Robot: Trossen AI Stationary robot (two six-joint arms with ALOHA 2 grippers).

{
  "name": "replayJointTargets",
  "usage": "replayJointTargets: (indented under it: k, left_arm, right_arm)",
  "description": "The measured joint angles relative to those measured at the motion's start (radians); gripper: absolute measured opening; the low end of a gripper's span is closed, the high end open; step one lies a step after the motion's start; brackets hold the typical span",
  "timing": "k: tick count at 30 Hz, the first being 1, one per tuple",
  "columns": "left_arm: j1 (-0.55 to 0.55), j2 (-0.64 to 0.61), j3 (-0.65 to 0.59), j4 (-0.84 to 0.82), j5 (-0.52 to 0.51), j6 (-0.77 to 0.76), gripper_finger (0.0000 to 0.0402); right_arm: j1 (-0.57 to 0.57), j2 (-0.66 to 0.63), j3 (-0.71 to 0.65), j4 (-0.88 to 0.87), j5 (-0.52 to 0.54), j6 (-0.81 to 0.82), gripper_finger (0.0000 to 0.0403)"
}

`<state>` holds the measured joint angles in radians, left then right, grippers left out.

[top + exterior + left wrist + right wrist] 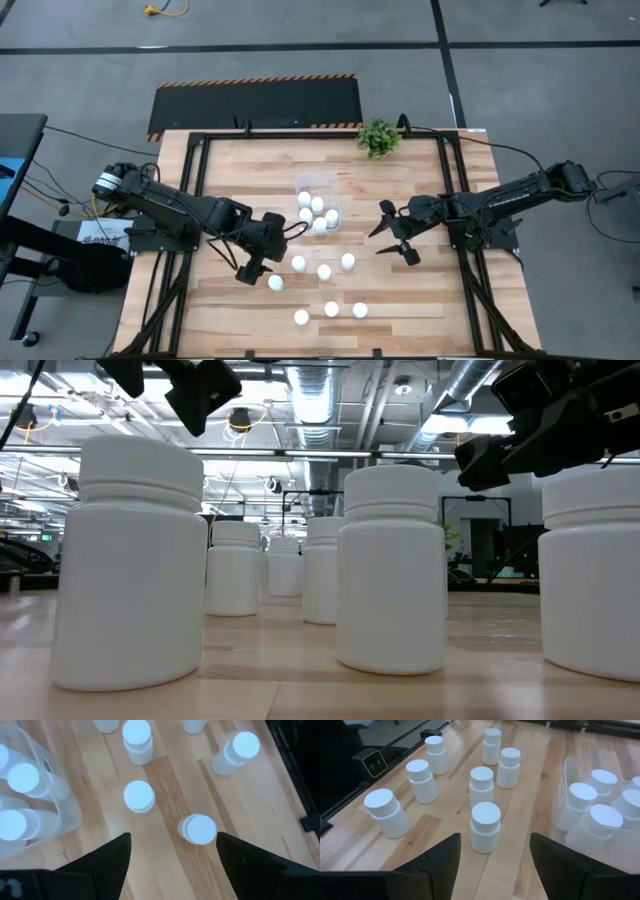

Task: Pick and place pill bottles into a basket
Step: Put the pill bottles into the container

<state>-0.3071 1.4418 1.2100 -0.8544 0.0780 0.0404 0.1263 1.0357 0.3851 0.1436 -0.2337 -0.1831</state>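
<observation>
Nearest the low camera stand three pill bottles (128,565), large and upright on the wooden desk (300,680), with more of them lined up behind toward the room.

From above, seven loose white bottles sit on the desk (420,300) in the near half: three in a row at mid-desk, one just left of them, and three closer to the near edge. The basket (317,203), a clear rectangular container, rests near the desk's centre, farther back than the loose bottles, and holds about five bottles packed together. A small green plant (378,137) stands at the far edge, well apart from everything else.

The left gripper (258,262) hovers above the desk just left of the loose group, beside the bottle nearest it (275,283). Its fingers (107,865) are spread wide and hold nothing; in its wrist view a single bottle (199,828) stands upright between and beyond the two fingers, with the basket (65,805) off to one side.

The right gripper (397,230) hangs to the right of the basket, fingers parted and empty. Its wrist view shows one bottle (485,827) straight ahead between its fingers (435,865), six more ranged behind, and the filled basket (570,780) alongside.
</observation>
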Motion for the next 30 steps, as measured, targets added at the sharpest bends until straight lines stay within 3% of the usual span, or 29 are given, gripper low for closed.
replayJointTargets:
  k: [15,30]
  left_arm:
    - [-0.082,0.198,-0.017,0.03,-0.007,-0.008,0.0282]
    - [-0.129,0.263,-0.017,0.033,-0.009,-0.018,0.0282]
  right_arm:
    - [0.0,0.0,0.0,-0.008,-0.001,-0.001,0.023]
    - [0.0,0.0,0.0,-0.007,-0.002,-0.001,0.023]
